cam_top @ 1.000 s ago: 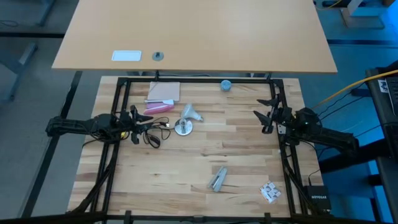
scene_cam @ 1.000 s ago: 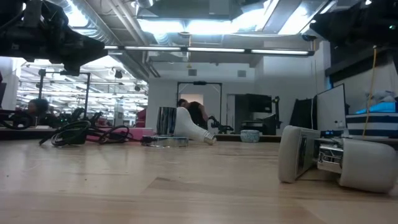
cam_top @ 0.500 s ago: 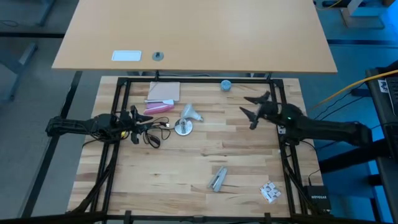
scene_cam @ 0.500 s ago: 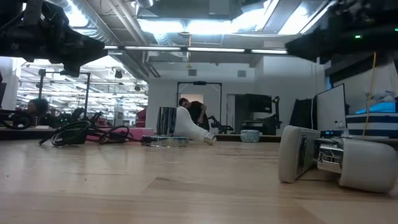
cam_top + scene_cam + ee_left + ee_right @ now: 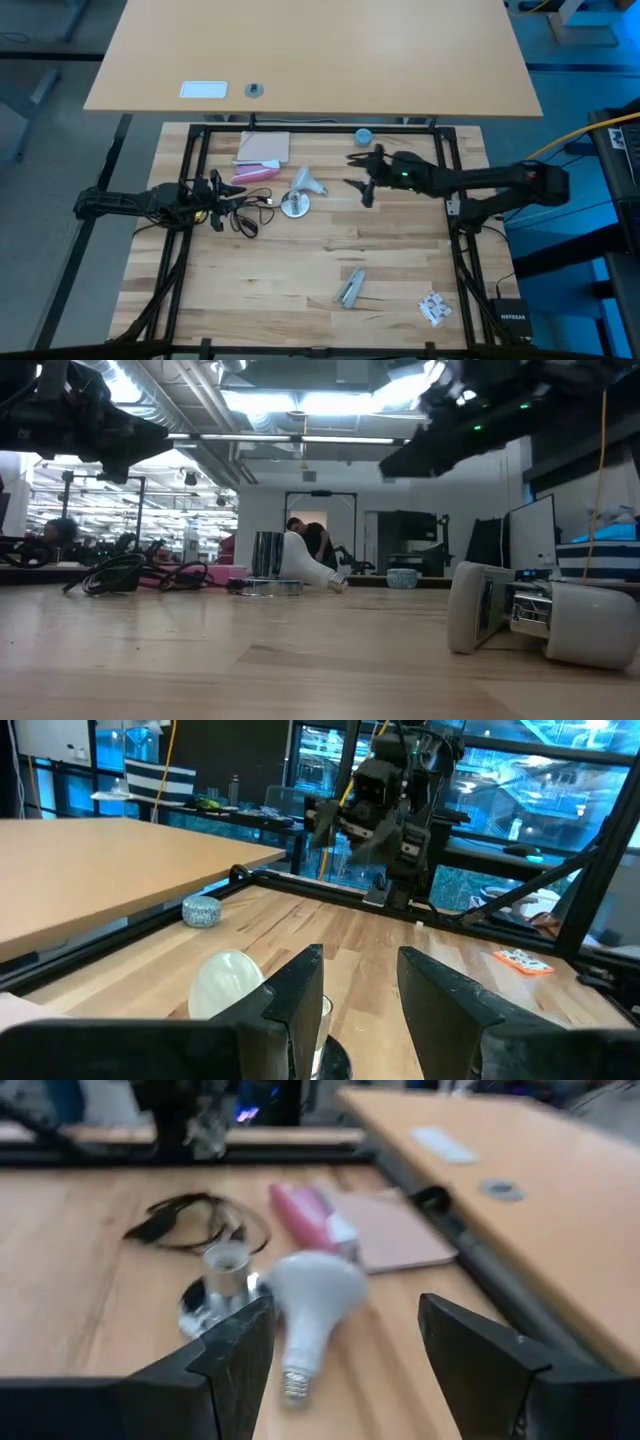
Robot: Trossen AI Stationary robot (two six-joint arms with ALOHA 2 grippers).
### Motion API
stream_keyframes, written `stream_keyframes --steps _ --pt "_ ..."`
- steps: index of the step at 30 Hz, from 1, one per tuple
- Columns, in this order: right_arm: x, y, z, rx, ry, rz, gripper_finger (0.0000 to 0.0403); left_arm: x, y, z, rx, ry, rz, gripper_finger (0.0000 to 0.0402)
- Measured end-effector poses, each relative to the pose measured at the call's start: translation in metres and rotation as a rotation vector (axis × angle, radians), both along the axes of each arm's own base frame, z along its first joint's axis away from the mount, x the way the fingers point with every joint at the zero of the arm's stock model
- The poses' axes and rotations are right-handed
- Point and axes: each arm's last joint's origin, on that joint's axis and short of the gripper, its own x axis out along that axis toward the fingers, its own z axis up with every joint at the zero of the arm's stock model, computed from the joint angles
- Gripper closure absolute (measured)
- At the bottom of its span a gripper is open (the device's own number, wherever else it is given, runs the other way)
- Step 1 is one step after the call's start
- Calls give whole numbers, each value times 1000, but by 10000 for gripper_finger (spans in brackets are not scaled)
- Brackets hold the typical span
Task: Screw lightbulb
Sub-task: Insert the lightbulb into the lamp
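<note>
Two grippers: right gripper (image 5: 362, 176) wide open near lightbulb (image 5: 307, 181); left gripper (image 5: 213, 192) partly open beside cable tangle (image 5: 243, 214).

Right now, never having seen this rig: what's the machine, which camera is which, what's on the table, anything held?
It is a two-armed robot at a wooden table. One camera looks straight down, one sits at table height, and one rides on each wrist.

The left gripper waits partly open at the left edge, beside a black cable.

The right gripper is open and empty, reaching toward the lightbulb, which lies on its side against a shiny metal disc.

Also lying there: a pink object, a small blue round object and a white device. Nothing is held.
</note>
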Motion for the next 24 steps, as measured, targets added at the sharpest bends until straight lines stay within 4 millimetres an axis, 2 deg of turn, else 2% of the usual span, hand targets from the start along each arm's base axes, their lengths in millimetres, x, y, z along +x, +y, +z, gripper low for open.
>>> stream_keyframes --steps 6,14,24 --pt "35 -9 -14 38 128 11 150 0 0 0 48 13 4 279" --pt "73 -17 -35 71 194 45 150 0 0 0 87 23 7 279" --pt "104 -24 -54 110 232 99 150 0 0 0 83 22 6 279"
